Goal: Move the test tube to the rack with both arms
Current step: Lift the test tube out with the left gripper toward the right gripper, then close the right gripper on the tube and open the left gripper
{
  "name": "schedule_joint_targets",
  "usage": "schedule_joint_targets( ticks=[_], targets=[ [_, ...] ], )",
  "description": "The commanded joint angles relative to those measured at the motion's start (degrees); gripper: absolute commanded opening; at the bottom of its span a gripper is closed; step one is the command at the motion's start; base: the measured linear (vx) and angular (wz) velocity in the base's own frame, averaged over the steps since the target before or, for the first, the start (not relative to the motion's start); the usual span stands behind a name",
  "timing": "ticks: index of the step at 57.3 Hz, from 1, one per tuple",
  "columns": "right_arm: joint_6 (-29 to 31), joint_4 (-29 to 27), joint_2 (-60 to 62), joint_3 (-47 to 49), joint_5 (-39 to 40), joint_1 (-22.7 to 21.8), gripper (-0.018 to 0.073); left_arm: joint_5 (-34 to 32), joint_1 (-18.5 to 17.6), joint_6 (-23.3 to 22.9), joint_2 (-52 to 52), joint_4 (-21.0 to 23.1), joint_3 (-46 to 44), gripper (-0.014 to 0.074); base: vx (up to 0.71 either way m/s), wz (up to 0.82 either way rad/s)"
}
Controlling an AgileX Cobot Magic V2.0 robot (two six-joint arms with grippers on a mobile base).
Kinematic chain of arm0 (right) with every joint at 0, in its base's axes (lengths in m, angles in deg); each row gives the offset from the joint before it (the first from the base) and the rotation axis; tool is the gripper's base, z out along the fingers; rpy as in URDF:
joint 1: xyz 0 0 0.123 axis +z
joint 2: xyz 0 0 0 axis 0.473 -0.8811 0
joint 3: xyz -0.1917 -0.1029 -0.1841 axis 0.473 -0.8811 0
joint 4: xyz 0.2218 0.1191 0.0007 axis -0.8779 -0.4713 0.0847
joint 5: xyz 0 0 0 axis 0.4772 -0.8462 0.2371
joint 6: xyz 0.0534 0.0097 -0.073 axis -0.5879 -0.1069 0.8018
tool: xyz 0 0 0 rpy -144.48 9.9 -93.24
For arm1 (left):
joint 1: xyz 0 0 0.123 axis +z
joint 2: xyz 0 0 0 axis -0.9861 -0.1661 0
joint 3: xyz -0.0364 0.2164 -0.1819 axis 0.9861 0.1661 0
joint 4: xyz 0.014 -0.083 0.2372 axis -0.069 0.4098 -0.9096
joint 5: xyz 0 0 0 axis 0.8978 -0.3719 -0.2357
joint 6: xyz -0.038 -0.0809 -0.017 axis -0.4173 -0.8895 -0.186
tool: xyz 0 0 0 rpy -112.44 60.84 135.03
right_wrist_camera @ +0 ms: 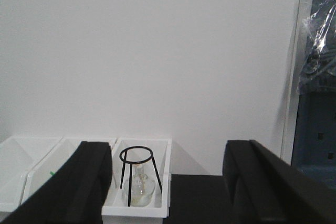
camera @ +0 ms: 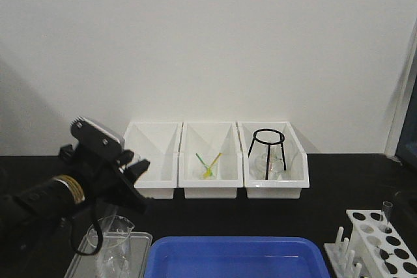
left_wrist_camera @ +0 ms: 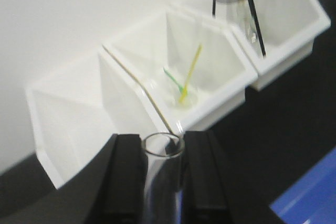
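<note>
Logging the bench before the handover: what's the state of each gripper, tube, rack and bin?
Slender clear glass test tube: clamped in left gripper.
Black left gripper: shut on it.
Black right gripper: open, empty.
White block rack: second tube in a back hole.
Left white bin: empty.
Middle white bin: holds yellow and green sticks.
Right white bin: holds black wire tripod, glass flask.
</note>
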Motion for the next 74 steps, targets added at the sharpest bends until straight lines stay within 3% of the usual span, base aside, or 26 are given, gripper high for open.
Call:
schedule_joint_targets(
  ticks=[1,8,13,22,33,42,55,74],
  targets=[
    [0.00,0.30,0.09,2.14,5.75,-0.21,0.0495,-3.17,-0.36,-3.84,8.07,0.49,-3.22,-0.0008,0.00,0.00],
    [-0.38,0.30,-1.22,2.14,1.34,0.34,0.0495,4.46,-0.69,-12.65,12.97,-0.78,-7.61,-0.0008,0.00,0.00],
    [-0.39,0.30,-2.80,2.14,-1.54,3.23,0.0495,7.93,-2.50,-18.44,13.90,-4.27,-10.48,-0.0008,0.00,0.00],
    [-0.39,0.30,-7.26,2.14,0.02,14.65,0.0495,5.14,-9.72,-25.63,13.78,-11.52,-11.65,-0.0008,0.00,0.00],
    [-0.45,0.30,-13.86,2.14,6.50,27.76,0.0494,0.09,-18.19,-34.22,12.13,-16.23,-11.65,-0.0008,0.00,0.00],
    [-1.38,0.30,-16.57,2.14,11.36,32.50,0.0489,-0.19,-23.74,-35.47,11.08,-16.40,-11.65,-0.0006,0.00,0.00],
    [-2.97,0.30,-16.93,2.14,12.77,32.42,0.0480,0.18,-29.59,-35.47,9.84,-16.40,-11.65,-0.0007,0.00,0.00],
    [-2.97,0.30,-16.74,2.14,13.18,32.42,0.0478,3.63,-31.40,-35.63,8.66,-16.39,-11.59,-0.0007,0.00,0.00]
  ],
)
